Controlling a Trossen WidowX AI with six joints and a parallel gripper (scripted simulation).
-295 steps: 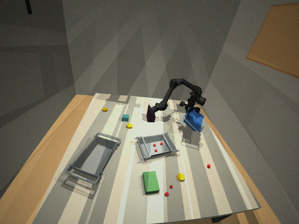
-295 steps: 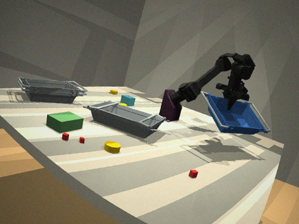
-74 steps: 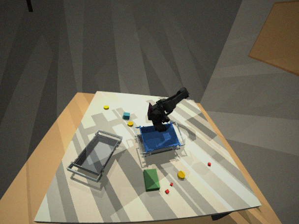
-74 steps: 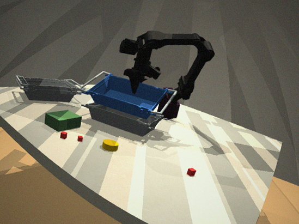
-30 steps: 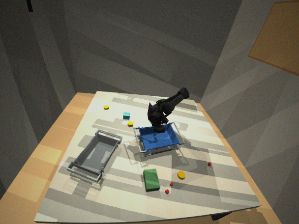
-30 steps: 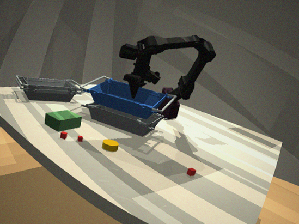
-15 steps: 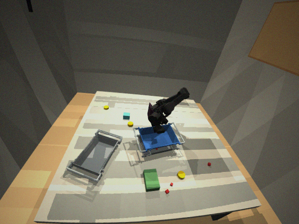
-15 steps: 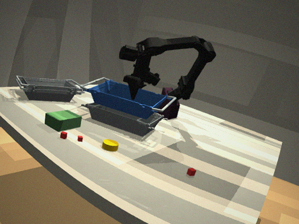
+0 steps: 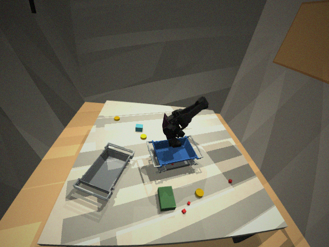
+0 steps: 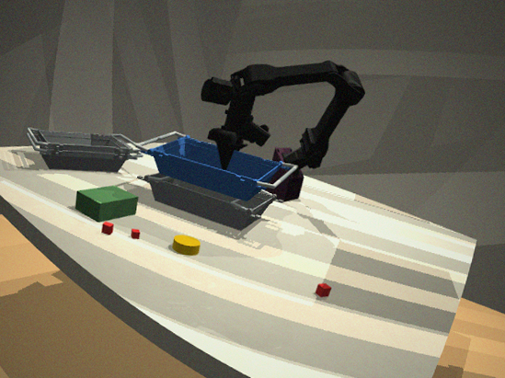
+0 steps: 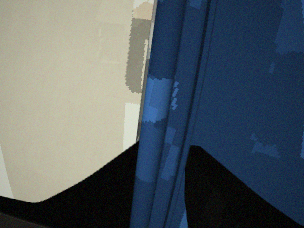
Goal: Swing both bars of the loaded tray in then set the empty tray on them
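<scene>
My gripper is shut on the long-side rim of the empty blue tray. The blue tray is over the dark grey loaded tray, roughly level, its base close to that tray's top. I cannot tell whether they touch. The blue tray's own light grey wire bars stick out past its ends. A bit of red shows below its near edge in the top view. The loaded tray's load and bars are mostly hidden, so the bars' position cannot be told.
Another grey tray stands to the left. A green block, a yellow disc and small red cubes lie nearer the front. A cyan block and two more yellow discs lie farther back.
</scene>
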